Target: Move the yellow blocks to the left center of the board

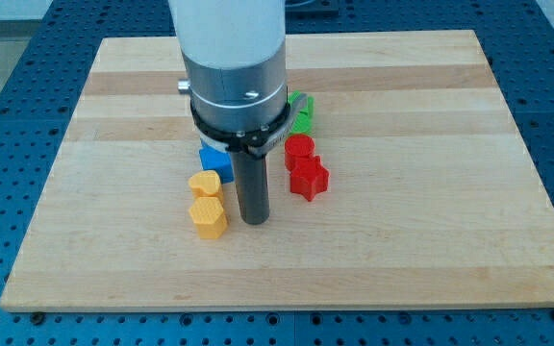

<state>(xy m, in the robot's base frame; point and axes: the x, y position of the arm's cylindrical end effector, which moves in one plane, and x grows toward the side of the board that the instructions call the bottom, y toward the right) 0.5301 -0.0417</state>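
Note:
Two yellow blocks lie near the middle of the wooden board [113, 115], one just below the other: the upper yellow block [205, 184] and the lower yellow hexagon-like block [208, 217]. My tip [255, 222] rests on the board just to the right of the lower yellow block, a small gap apart from it. The rod rises into the arm's wide grey body, which hides the board behind it.
A blue block [215, 159] sits just above the yellow ones, partly hidden by the arm. A red round block [300, 149] and a red star-like block [309, 179] lie right of the rod. Green blocks [301, 113] lie above the red ones.

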